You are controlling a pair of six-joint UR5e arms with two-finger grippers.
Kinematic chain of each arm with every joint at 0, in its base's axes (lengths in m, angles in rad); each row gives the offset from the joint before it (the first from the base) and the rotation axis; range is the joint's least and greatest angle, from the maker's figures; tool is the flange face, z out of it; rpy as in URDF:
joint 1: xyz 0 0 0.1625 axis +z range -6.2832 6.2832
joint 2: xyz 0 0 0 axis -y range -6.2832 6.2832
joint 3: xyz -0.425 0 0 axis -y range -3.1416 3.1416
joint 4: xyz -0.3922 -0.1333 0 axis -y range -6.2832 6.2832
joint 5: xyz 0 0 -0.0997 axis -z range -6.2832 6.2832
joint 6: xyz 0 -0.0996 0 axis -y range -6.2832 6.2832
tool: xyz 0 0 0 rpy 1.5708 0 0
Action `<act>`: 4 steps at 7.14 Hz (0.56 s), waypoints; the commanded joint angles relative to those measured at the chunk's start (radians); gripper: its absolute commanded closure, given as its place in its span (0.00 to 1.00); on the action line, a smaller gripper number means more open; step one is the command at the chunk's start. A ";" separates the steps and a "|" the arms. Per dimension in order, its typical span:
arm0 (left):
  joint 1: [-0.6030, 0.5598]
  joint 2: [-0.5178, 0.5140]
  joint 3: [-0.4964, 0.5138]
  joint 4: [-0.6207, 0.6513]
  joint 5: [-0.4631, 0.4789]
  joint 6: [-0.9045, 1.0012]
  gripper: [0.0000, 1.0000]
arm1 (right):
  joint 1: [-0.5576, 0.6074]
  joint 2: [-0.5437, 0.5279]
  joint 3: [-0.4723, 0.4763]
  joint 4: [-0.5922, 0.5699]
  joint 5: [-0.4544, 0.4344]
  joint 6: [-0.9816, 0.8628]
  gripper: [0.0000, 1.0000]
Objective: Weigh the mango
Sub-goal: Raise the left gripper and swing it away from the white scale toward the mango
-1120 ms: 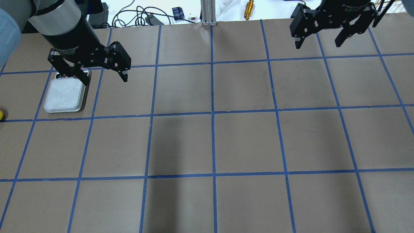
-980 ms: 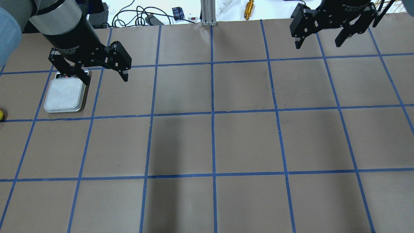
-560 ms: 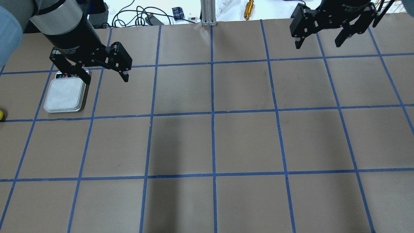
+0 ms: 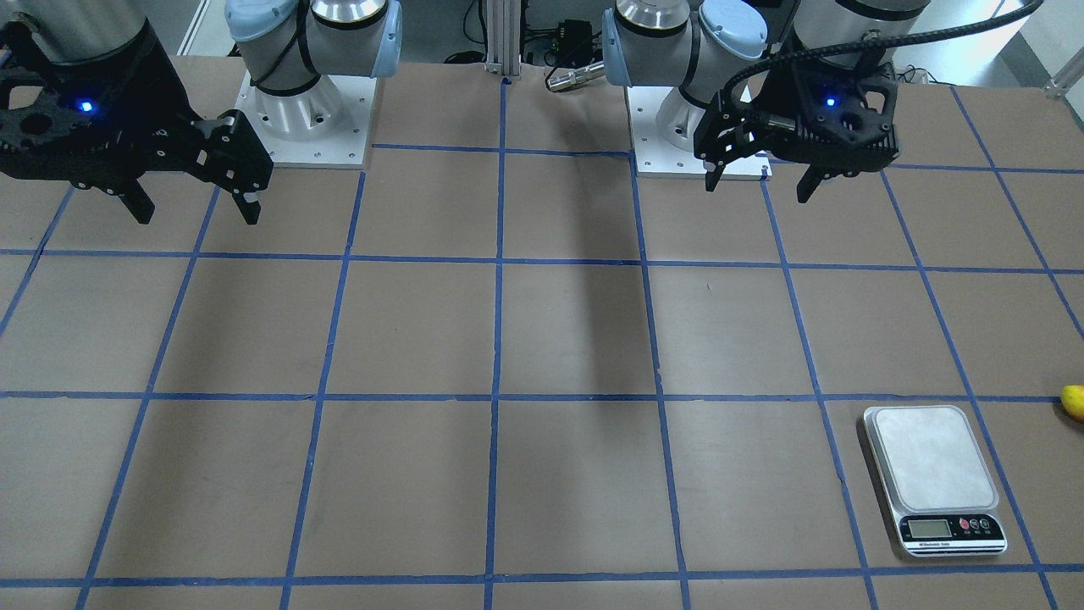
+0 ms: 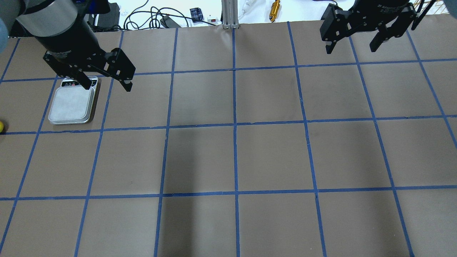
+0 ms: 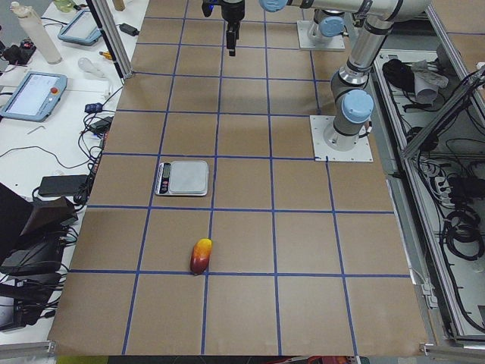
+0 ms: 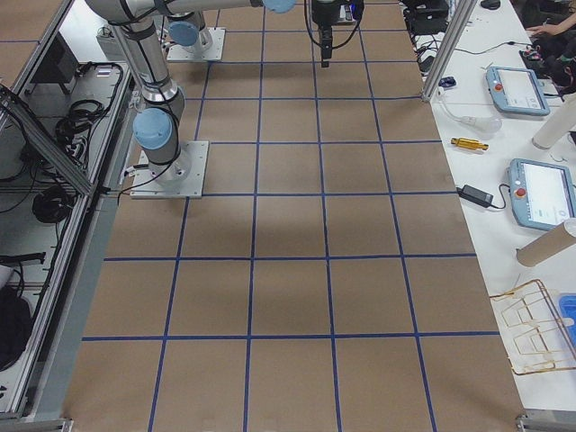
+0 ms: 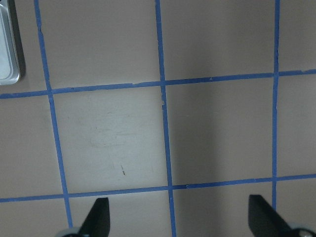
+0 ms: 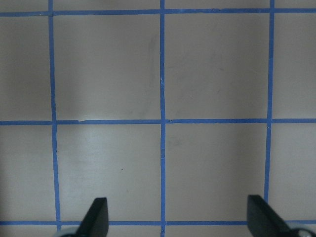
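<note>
The mango (image 6: 201, 255), yellow at one end and orange-red at the other, lies on the brown table near my left end; only its yellow tip shows in the front view (image 4: 1074, 401) and at the overhead view's left edge (image 5: 1, 126). The silver scale (image 5: 71, 105) sits one grid square from it, its platform bare; it also shows in the front view (image 4: 931, 457) and the left view (image 6: 188, 177). My left gripper (image 5: 107, 86) is open and empty, hovering high above the table; in the overhead view it overlaps the scale's display end. My right gripper (image 5: 350, 49) is open and empty, high over the table's other end.
Blue tape lines divide the brown table (image 5: 235, 157) into squares. Cables, a gold cylinder (image 5: 275, 9) and tablets lie on the white bench beyond the far edge. The robot bases (image 4: 305, 110) stand on white plates at the near edge.
My left gripper has shifted a little to the left in the overhead view, still open. My right gripper, the scale and the mango have not moved.
</note>
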 commanded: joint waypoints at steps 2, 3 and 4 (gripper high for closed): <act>0.149 0.021 0.026 -0.082 0.004 0.258 0.00 | 0.000 0.001 0.000 0.000 0.000 0.000 0.00; 0.219 0.021 0.043 -0.110 0.005 0.370 0.00 | 0.000 -0.001 0.000 0.000 0.000 0.000 0.00; 0.334 0.020 0.046 -0.119 0.004 0.564 0.00 | 0.000 0.001 0.000 0.000 0.000 0.000 0.00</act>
